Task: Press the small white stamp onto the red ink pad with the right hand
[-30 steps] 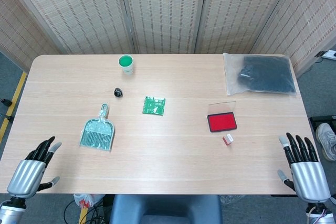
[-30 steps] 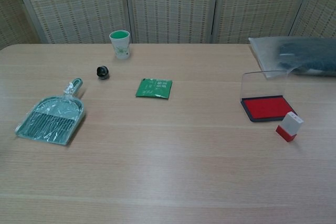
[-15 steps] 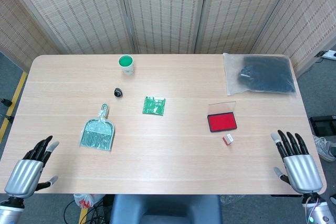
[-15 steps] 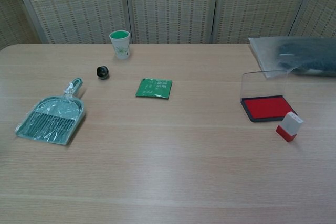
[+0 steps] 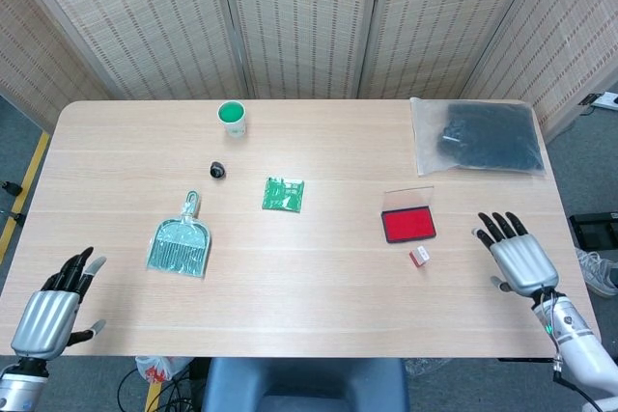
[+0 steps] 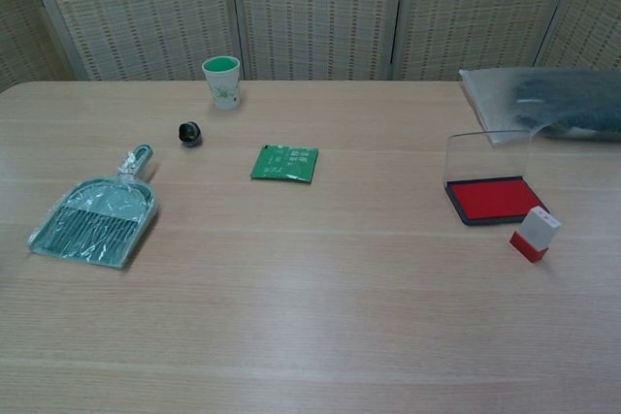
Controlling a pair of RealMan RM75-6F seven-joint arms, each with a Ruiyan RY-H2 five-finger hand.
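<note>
Stamp [image 5: 419, 256] upright beside ink pad [image 5: 408, 225] | right robot hand [image 5: 515, 257] empty, fingers spread, over table edge

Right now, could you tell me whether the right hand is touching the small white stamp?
Apart. The head view shows bare table between the right hand and the small white stamp, which stands alone beside the red ink pad.

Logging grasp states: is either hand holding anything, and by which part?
Nothing is held. The right hand and left hand are open; the stamp lies untouched on the table.
</note>
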